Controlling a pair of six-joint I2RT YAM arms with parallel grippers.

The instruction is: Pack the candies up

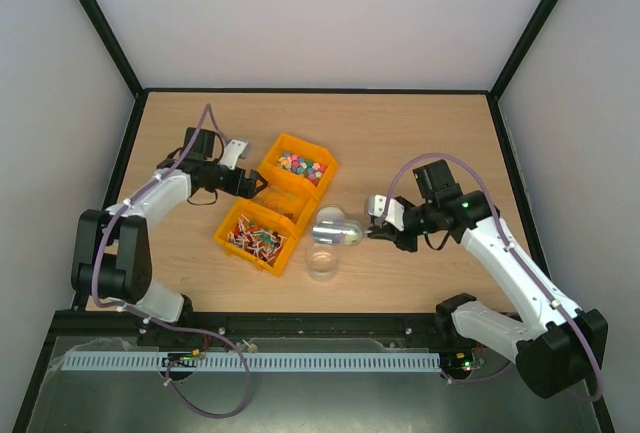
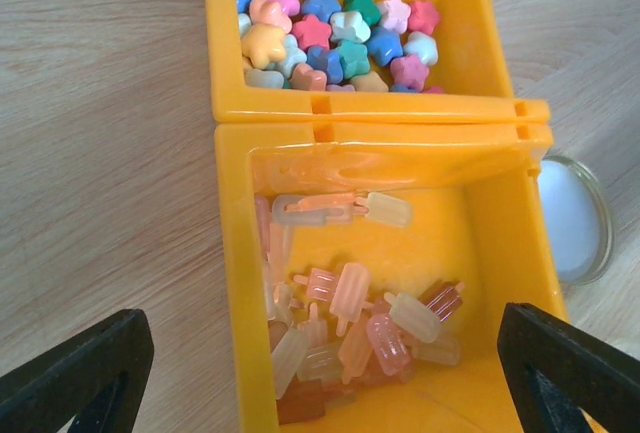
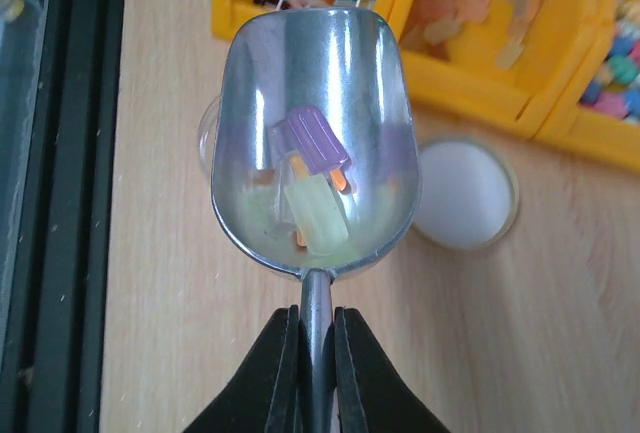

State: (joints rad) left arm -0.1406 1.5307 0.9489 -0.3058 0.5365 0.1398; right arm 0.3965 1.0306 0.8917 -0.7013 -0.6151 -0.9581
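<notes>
Scoop handle tight in right hand; left hand wide apart, empty, over bin.

The left arm bent forward, the left gripper aimed rightward, fingers spread wide. The right arm angled inward, the right gripper pinched tight on a scoop handle.
</notes>
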